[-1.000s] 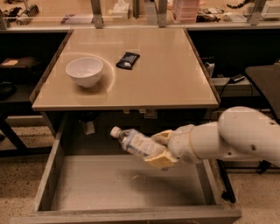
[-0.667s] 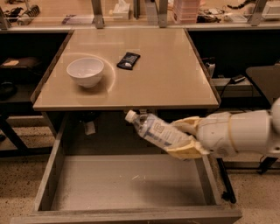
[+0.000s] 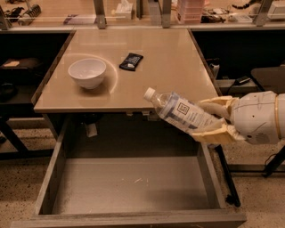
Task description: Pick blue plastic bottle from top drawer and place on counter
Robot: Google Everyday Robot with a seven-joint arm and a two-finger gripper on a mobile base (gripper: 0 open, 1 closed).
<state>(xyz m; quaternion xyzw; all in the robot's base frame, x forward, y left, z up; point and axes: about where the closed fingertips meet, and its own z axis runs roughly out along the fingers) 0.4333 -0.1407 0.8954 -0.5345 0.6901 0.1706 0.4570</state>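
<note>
The blue plastic bottle (image 3: 180, 111) is clear with a white cap and a pale blue-and-white label. It is held tilted in the air, cap pointing up-left over the front edge of the counter (image 3: 147, 62). My gripper (image 3: 213, 119) is shut on the bottle's lower half, its beige fingers (image 3: 216, 107) above and below it, at the counter's front right corner. The top drawer (image 3: 133, 187) stands pulled open below, with nothing in it.
A white bowl (image 3: 87, 72) and a small black packet (image 3: 131, 61) lie on the counter's left and middle. A cluttered shelf with metal posts (image 3: 133, 11) runs behind. A paper tag (image 3: 91, 129) hangs under the counter at the left.
My gripper has lifted the bottle up and to the right, from inside the drawer opening to the level of the counter's front edge.
</note>
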